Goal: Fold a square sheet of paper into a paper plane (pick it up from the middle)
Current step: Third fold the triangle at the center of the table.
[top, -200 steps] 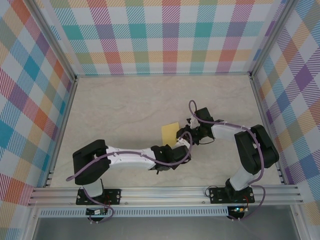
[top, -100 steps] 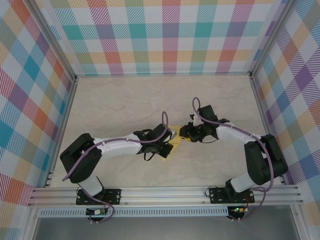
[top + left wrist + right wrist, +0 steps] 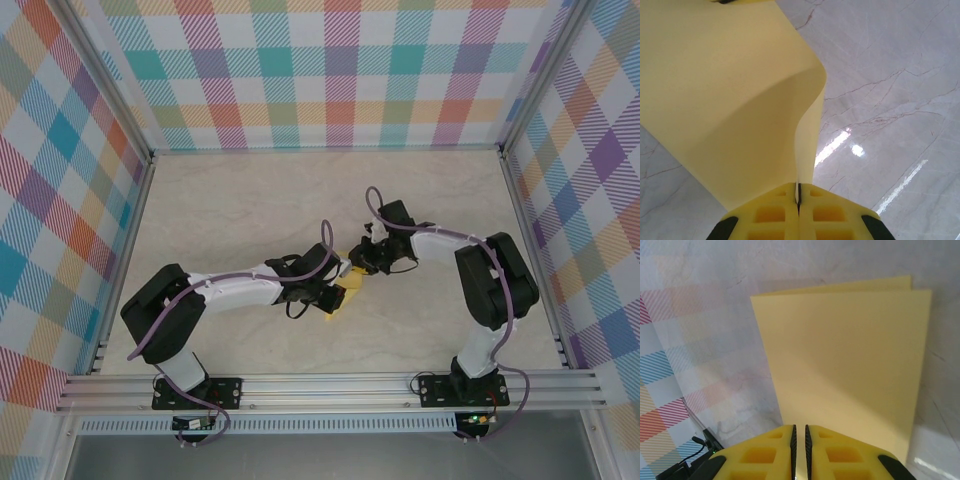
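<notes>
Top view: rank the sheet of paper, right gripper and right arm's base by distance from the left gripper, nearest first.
1. sheet of paper: pinched in the left gripper, mid-table.
2. right gripper: just up and to the right, at the paper's other side.
3. right arm's base: near edge, lower right.

The pale, marble-veined table (image 3: 250, 210) gleams between plaid walls (image 3: 340, 70) and an aluminium rail (image 3: 330, 385).

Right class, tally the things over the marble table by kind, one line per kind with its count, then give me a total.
Robot arms: 2 (left arm, right arm)
Yellow paper: 1 (square sheet of paper, folded over)
Total: 3
</notes>
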{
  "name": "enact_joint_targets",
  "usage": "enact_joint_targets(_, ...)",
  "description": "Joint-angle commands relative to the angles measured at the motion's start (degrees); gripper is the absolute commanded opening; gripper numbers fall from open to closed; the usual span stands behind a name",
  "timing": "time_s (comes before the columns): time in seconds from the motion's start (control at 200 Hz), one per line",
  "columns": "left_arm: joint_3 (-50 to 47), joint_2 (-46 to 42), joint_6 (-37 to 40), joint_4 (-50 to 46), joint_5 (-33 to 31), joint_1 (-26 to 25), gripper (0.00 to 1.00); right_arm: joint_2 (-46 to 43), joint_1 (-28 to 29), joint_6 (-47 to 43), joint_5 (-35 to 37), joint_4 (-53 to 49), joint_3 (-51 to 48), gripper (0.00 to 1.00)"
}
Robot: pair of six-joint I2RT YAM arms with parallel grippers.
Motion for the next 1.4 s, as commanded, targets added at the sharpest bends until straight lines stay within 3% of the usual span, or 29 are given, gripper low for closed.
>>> enact_joint_targets(0.0,-0.2,0.5,-0.4,-0.7,0.6,1.3,0.00,2.9,0.5,-2.6,0.4,-1.9,2.2,0.14)
enact_joint_targets(0.45,2.3,2.3,-0.5,-4.8,0.2,3.2,0.00,7.7,0.8,-9.4,6.3,-7.5,2.4,0.14)
enact_joint_targets(1.065,7.1,7.5,1.9,-7.9,-1.2,5.4,0.00,7.3,0.8,-11.1,6.3,-9.4,3.2,0.16)
enact_joint_targets(1.395,5.0,7.0,0.8,-6.2,-3.3,5.4,0.00,7.6,0.9,-10.8,5.9,-8.9,2.4,0.17)
